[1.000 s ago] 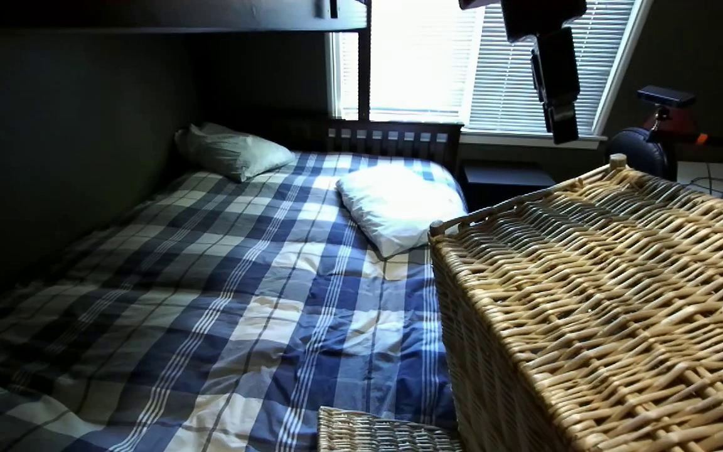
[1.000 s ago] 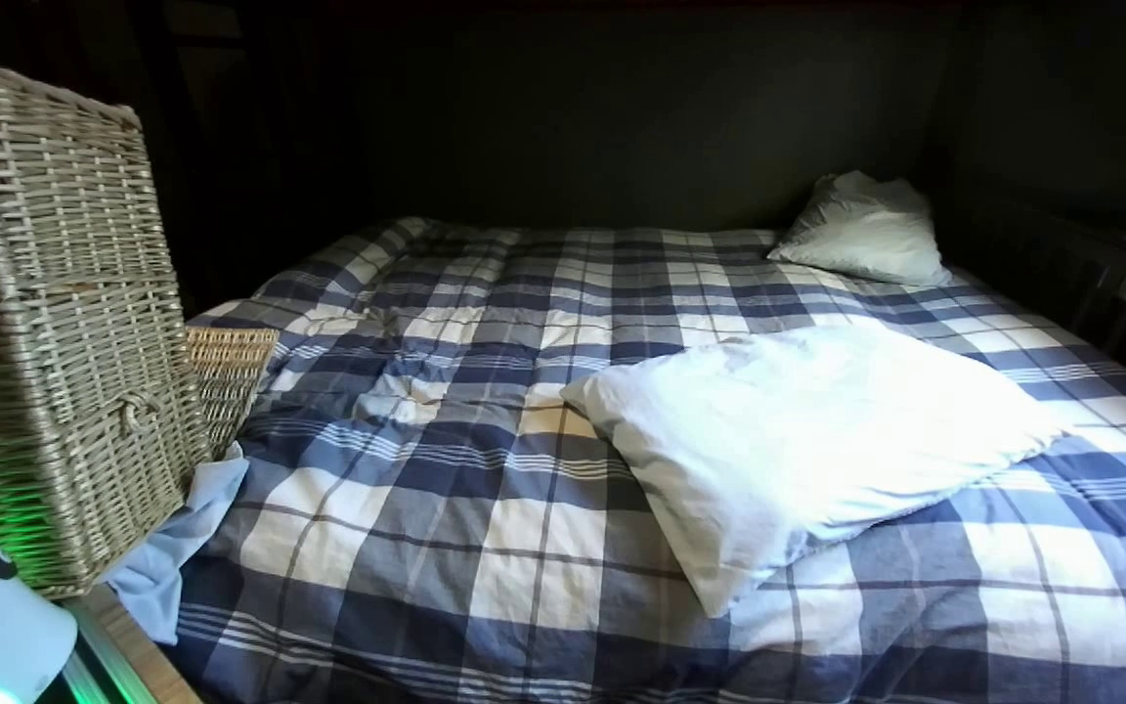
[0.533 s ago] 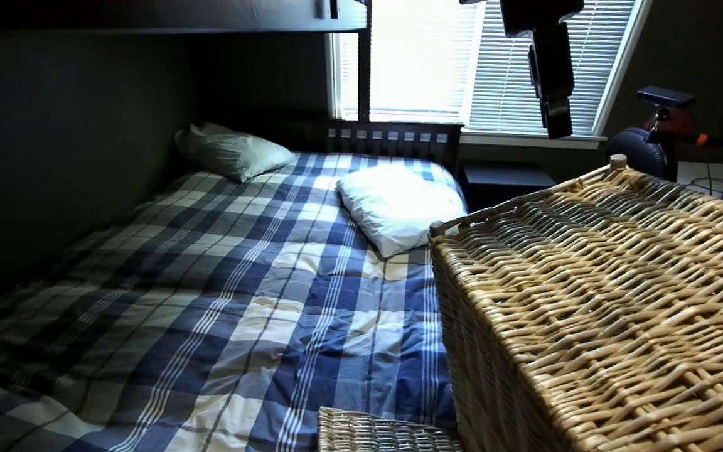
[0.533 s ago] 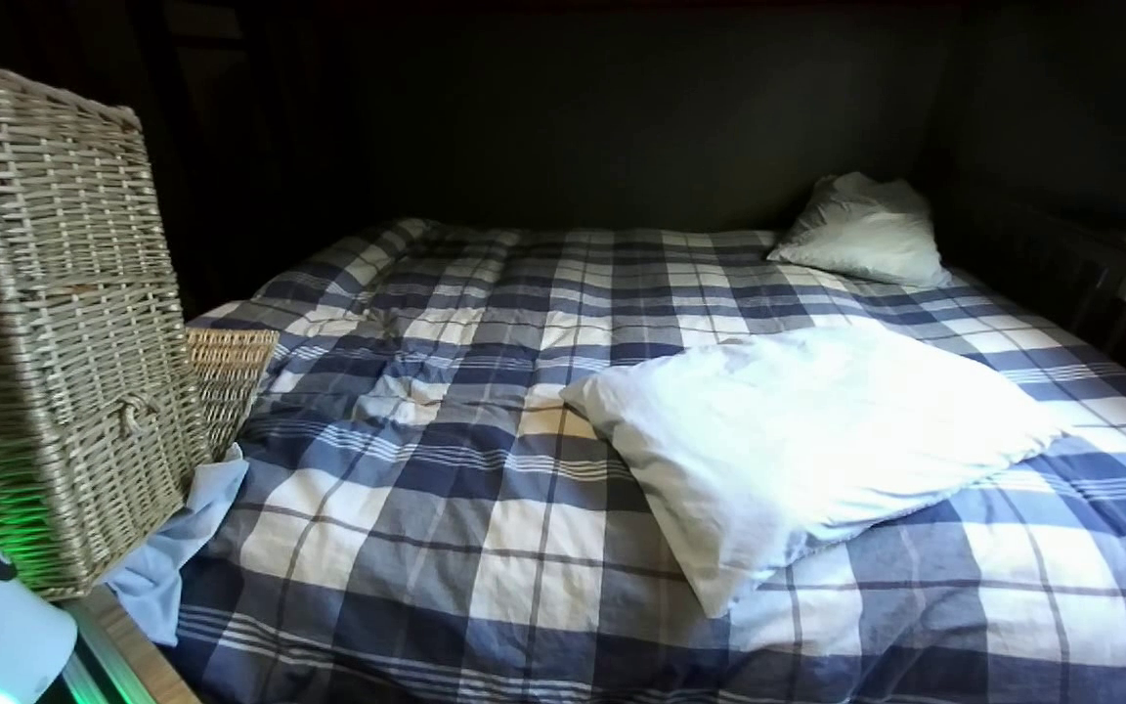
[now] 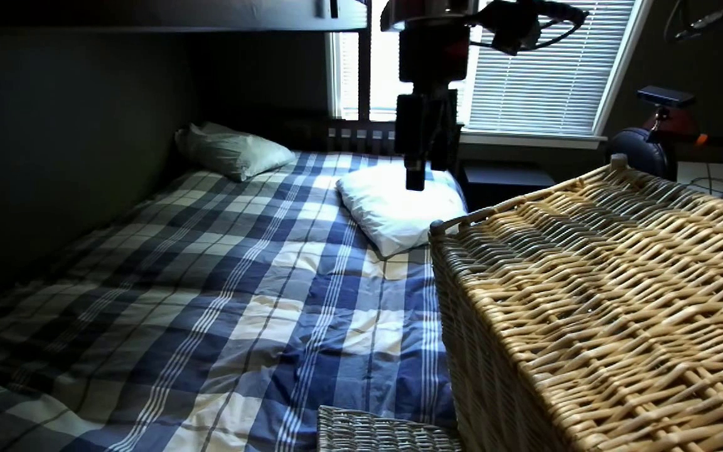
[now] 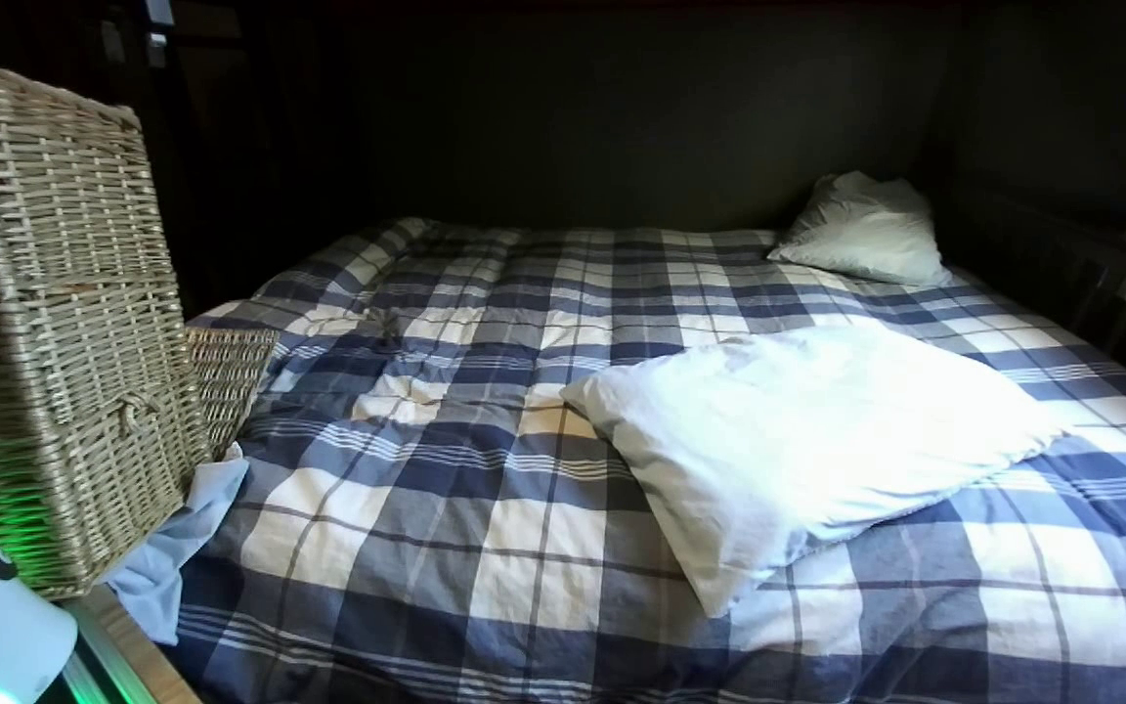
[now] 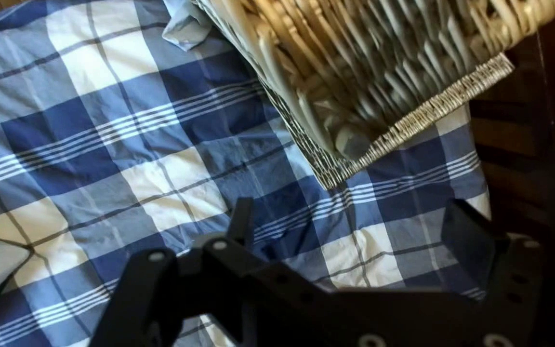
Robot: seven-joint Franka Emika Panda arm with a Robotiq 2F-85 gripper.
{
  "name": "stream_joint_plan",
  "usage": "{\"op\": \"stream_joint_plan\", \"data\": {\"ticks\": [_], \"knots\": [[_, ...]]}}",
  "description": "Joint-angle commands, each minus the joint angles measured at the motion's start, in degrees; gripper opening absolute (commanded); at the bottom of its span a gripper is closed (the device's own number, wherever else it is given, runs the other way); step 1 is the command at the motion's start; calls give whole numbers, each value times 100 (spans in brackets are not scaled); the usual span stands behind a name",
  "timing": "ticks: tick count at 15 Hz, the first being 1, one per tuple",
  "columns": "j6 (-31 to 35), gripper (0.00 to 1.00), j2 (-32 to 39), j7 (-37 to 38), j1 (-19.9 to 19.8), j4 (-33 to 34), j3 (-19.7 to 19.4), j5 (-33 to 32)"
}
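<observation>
My gripper [image 7: 354, 226] stands open in the wrist view, its two dark fingers wide apart with only air between them. Beneath it spreads a blue, grey and white plaid duvet [image 7: 171, 188], apart from the fingers. In an exterior view the dark gripper [image 5: 427, 174] hangs fingers down above the bed, in line with the white pillow [image 5: 393, 216]. That pillow [image 6: 817, 440] lies flat on the near side of the bed. Nearest in the wrist view is the corner of a tall wicker basket [image 7: 378, 62], above a lower wicker edge [image 7: 427, 108].
The tall wicker basket [image 5: 606, 301] fills the right of an exterior view, beside a smaller wicker piece [image 5: 386, 433]. A grey pillow [image 5: 233, 150] rests at the bed's far corner. Pale cloth [image 6: 172, 538] pokes out under the basket. An upper bunk [image 5: 167, 14] overhangs the bed.
In an exterior view my gripper has moved left and lower, from before the window to before the white pillow. More of the arm shows. Pillows and baskets have stayed put.
</observation>
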Motion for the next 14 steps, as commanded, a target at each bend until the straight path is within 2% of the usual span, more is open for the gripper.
{"op": "stream_joint_plan", "data": {"ticks": [1,11,13,14], "knots": [[93,100,538,534,170,92,77,-139],[-1445,99,925,1354,551,895,66,-483],[-1668,95,991,1395,591,1023,58,-509],[-1660,90,1019,1361,597,1057,45,-569]]}}
